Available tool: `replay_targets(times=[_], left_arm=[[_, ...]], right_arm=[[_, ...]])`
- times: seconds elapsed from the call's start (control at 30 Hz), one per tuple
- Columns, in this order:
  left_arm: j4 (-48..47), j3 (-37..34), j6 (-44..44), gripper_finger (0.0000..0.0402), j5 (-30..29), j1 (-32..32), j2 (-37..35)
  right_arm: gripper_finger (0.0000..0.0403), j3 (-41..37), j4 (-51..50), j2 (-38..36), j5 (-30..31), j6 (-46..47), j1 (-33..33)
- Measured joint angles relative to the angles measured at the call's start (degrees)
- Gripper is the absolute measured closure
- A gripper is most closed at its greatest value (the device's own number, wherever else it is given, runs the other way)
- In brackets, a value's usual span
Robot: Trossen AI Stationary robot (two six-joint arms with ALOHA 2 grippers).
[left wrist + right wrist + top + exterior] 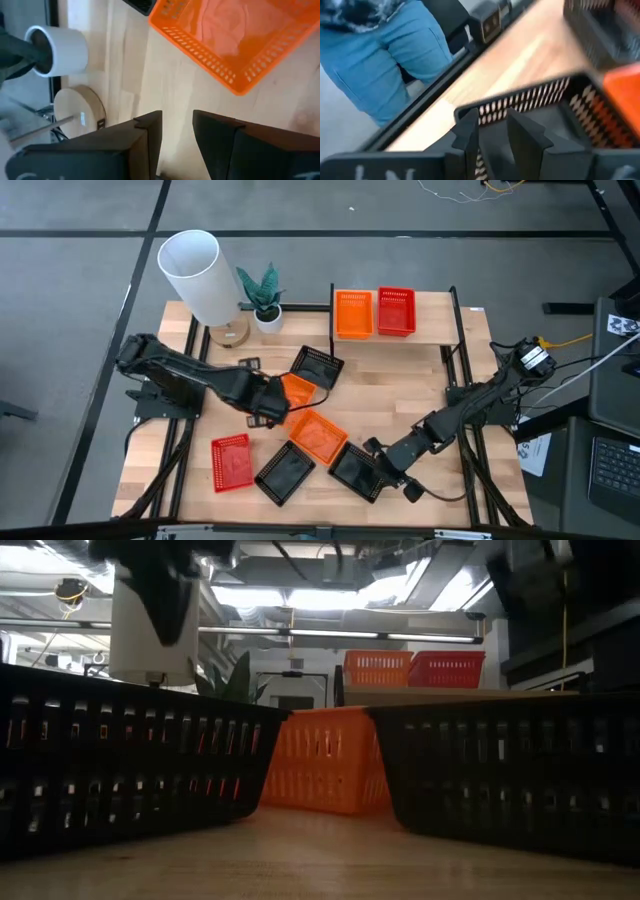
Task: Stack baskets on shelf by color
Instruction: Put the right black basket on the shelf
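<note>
Since the shelf (430,335) already carries one orange and one red basket, I've brought my left tool (272,408), fingers slightly apart and empty, beside the orange basket (297,390) on the bench (400,390), while my right tool (378,463) hovers over the black basket (355,470).

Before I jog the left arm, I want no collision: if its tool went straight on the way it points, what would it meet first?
Most likely the bare table top, just ahead of the left tool in its wrist view. The high view agrees: the tool sits just outside the orange basket's edge. Depth is unclear.
</note>
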Motion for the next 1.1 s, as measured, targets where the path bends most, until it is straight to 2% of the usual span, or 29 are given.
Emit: replay_targets(times=[0.1,0.23,0.4,0.77,1.1], left_arm=[[-1.83,0.00,-1.97,0.0299,-3.35,-2.86,-3.96],[-2.43,0.00,-4.64,0.0299,-9.94,-6.50,-8.73],[-2.27,0.02,-6.15,0.0299,-13.96,-9.98,-12.64],[-2.41,0.00,-6.17,0.0299,-15.46,-13.72,-15.96],[-2.32,0.00,-4.43,0.0299,-16.02,-13.92,-15.92]], right_arm=[[0.0303,0.02,1.90,0.12,-0.04,-4.02,0.00],[0.0303,0.00,-1.46,1.26,-0.46,-6.63,0.08],[0.0303,-0.04,-4.23,3.17,-0.52,-6.14,0.79],[0.0303,-0.04,-6.54,4.85,-0.31,0.73,3.34],[0.0307,-0.04,-12.93,7.27,6.96,2.99,3.89]])
